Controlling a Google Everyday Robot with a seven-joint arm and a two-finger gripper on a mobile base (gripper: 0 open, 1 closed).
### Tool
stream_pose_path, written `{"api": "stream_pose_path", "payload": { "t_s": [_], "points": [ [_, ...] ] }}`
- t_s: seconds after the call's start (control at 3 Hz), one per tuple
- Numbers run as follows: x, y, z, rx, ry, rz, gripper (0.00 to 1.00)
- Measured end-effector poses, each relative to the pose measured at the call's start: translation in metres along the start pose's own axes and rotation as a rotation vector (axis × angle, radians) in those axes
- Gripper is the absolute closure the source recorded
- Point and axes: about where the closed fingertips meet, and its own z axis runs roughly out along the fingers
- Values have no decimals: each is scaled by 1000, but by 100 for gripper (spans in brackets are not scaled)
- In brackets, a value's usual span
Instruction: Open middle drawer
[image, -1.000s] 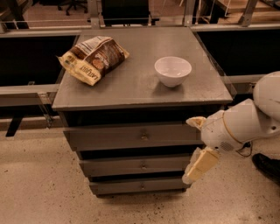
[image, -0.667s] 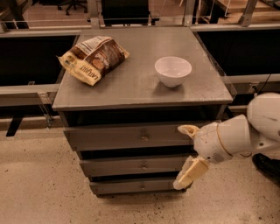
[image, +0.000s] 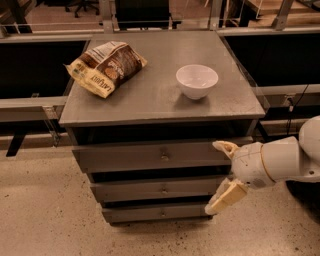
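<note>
Lower now: my arm has dropped against the cabinet's right side since a second ago, and the gripper (image: 217, 175) has eased down with it, while none of the drawers has budged.

The middle drawer (image: 130, 190) is the second of three grey fronts, under the top drawer (image: 120, 157) and above the bottom drawer (image: 130, 214). It reads as shut: a long flat front, a dark gap above it, nothing of its inside showing. Its small round knob (image: 163, 189) sits dead centre, bare and untouched.

My gripper hangs just off the right end of the fronts, well to the right of that knob. The jaws are splayed wide with nothing between them, one finger up at top-drawer level, the other angled down towards the bottom drawer. I judge that spread is there to bracket the knob once I swing left and in, so I have not started the pull.

On the cabinet top (image: 150, 107), a snack bag (image: 105, 67) lies at the left and a white bowl (image: 196, 80) stands at the right, both clear of my approach.
</note>
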Motion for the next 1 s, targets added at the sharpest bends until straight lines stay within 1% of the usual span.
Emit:
{"api": "stream_pose_path", "payload": {
  "t_s": [0.33,0.67,1.0],
  "points": [
    [13,-3,9,17,66,-38,0],
    [61,-10,46,43,217,-202,0],
    [118,-24,64,20,330,-304,0]
  ]
}}
